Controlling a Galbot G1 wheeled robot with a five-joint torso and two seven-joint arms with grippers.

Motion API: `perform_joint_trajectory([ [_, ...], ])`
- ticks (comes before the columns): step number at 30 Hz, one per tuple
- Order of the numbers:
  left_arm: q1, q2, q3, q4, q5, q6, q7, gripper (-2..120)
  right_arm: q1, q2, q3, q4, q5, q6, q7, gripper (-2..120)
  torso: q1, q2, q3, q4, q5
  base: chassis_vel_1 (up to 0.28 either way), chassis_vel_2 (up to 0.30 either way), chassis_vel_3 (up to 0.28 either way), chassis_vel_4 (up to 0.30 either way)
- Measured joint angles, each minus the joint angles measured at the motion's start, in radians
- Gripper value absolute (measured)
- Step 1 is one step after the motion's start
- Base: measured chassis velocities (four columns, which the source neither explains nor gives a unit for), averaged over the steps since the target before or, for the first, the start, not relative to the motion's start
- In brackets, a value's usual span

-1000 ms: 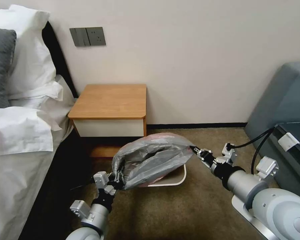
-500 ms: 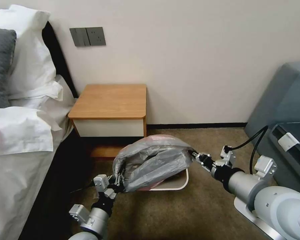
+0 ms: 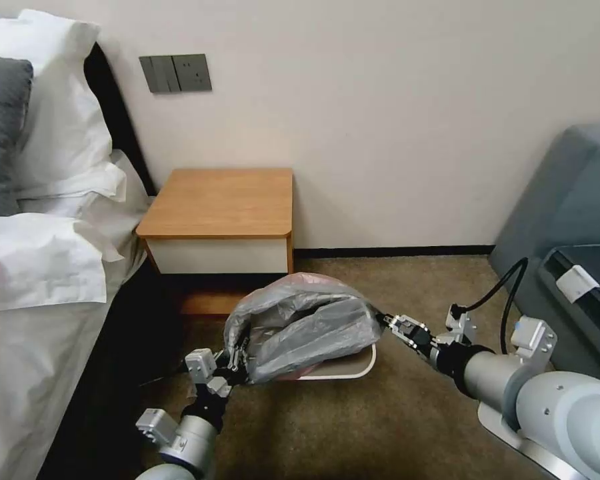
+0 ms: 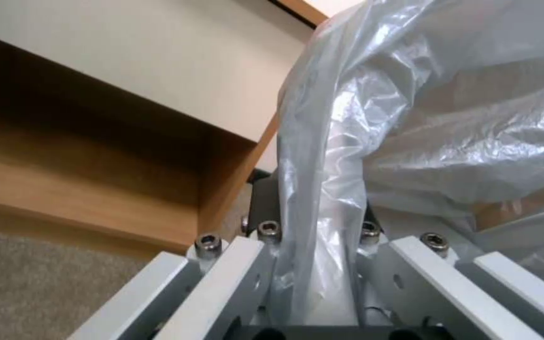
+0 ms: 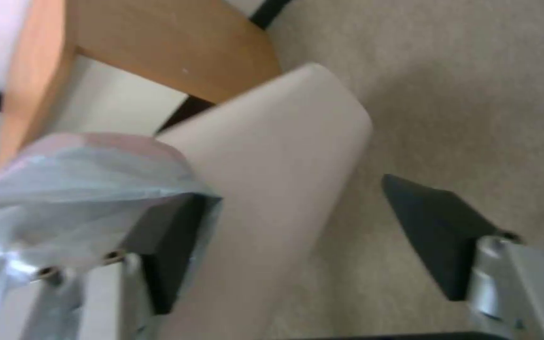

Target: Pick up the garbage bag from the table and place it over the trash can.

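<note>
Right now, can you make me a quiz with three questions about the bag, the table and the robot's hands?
1. Where is the garbage bag?
A. lying on top of the table
B. held just above the trash can
C. stuffed at the bottom of the trash can

2. What colour is the table's top?
A. orange-brown
B. blue
C. black

3. What is the left gripper doing?
A. hanging open, away from the bag
B. pinching the bag's edge
C. pressing on the table

Answers:
1. B: the bag is puffed out between the left gripper and the right gripper, with the bin's rim peeking out under it.
2. A: the head view shows a wooden orange-brown top.
3. B: the left wrist view shows plastic squeezed between its fingers.
</note>
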Motion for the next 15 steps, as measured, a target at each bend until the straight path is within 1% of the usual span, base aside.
perform_joint_trajectory([
  [3, 0.000, -0.001, 0.000, 0.000, 0.000, 0.000, -0.001, 5, -0.001, 0.005, -0.008, 0.000, 0.022, -0.003, 0.065, 92, 0.000, 0.000, 0.000, 0.0000, 0.0000, 0.000, 0.000, 0.000, 0.000],
  [4, 0.000, -0.001, 0.000, 0.000, 0.000, 0.000, -0.001, 5, -0.001, 0.005, -0.008, 0.000, 0.022, -0.003, 0.065, 92, 0.000, 0.000, 0.000, 0.0000, 0.0000, 0.000, 0.000, 0.000, 0.000],
  [6, -0.002, -0.001, 0.000, 0.000, -0.001, -0.001, -0.007, 5, -0.002, 0.007, -0.010, 0.000, 0.047, -0.003, 0.117, 99, 0.000, 0.000, 0.000, 0.0001, 0.0000, 0.000, 0.000, 0.000, 0.000],
  [9, -0.006, -0.002, 0.000, 0.003, -0.003, -0.001, -0.014, 5, -0.008, 0.008, -0.013, 0.000, 0.069, -0.009, 0.149, 100, 0.000, 0.000, 0.000, 0.0000, 0.0000, 0.000, 0.000, 0.000, 0.000],
  [11, -0.011, -0.003, 0.001, 0.006, -0.007, 0.001, -0.033, 5, -0.010, 0.011, -0.016, 0.000, 0.086, -0.014, 0.186, 100, 0.000, 0.000, 0.000, 0.0001, 0.0000, 0.000, 0.000, 0.000, 0.000],
  [12, -0.011, -0.003, 0.001, 0.006, -0.007, 0.001, -0.033, 5, -0.010, 0.011, -0.016, 0.000, 0.086, -0.014, 0.186, 100, 0.000, 0.000, 0.000, 0.0001, 0.0000, 0.000, 0.000, 0.000, 0.000],
  [15, -0.021, -0.006, 0.003, 0.007, -0.013, 0.017, -0.060, 5, -0.009, 0.014, -0.017, 0.000, 0.117, -0.027, 0.223, 100, 0.000, 0.000, 0.000, 0.0000, 0.0000, 0.000, 0.000, 0.000, 0.000],
])
